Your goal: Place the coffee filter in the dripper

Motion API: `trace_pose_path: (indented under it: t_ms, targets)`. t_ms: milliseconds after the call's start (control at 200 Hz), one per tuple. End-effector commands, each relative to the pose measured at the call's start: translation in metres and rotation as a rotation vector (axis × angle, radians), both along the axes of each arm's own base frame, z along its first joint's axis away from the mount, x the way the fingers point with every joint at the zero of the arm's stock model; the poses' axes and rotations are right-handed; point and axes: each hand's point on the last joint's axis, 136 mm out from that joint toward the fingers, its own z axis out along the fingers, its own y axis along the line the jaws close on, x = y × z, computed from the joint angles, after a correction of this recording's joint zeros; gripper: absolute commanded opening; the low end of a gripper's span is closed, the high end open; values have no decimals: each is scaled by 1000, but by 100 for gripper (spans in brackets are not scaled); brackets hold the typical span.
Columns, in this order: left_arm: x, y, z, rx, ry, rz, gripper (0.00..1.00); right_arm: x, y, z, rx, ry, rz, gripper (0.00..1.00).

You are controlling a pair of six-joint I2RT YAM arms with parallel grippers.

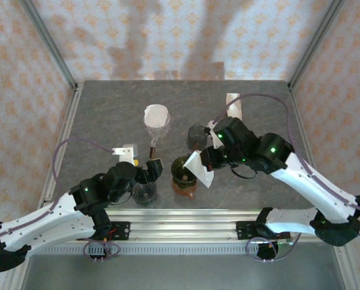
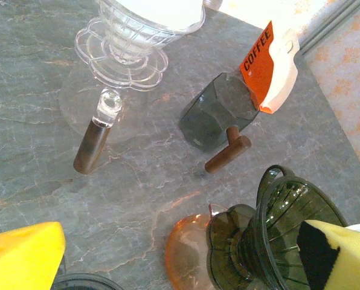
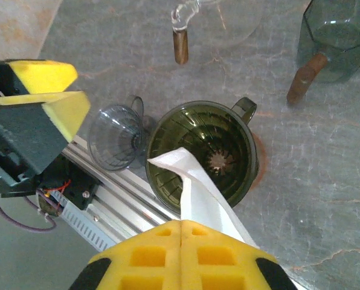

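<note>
The white paper coffee filter [image 3: 198,193] is clamped in the closed jaws of the right gripper [image 3: 181,232]. In the right wrist view it crosses the 6 o'clock rim of the dark green transparent dripper [image 3: 228,130], which stands on the orange glass server. The left gripper [image 1: 145,172], at the dripper's 9 o'clock from above, has its jaws fully open and empty.

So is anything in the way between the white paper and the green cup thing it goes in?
Nothing visible is. The filter, pinched in the right gripper, hangs at the rim of the green dripper, whose open mouth looks empty inside.
</note>
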Motion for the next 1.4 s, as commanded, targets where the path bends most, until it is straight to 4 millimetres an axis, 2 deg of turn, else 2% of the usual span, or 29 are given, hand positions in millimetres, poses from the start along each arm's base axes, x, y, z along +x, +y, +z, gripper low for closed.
trace_pose_path:
  t_ms: [0,425,826,1086,1286,1396]
  targets:
    - [2,10,-2,13,-3,43,100,0,6,4,-18,14,13,0]
    - [2,9,0,13,-7,32,100,18,32,-23,-161,89,65,0]
    - [3,5,-3,6,0,27,100,25,56,-46,-168,130,92,0]
    - [3,3,-4,0,6,23,100,27,65,-72,-166,159,91,0]
    - [3,1,-5,-4,10,19,100,27,69,-82,-168,169,93,0]
    - [3,-1,-4,-11,10,12,100,28,70,-78,-156,158,92,11]
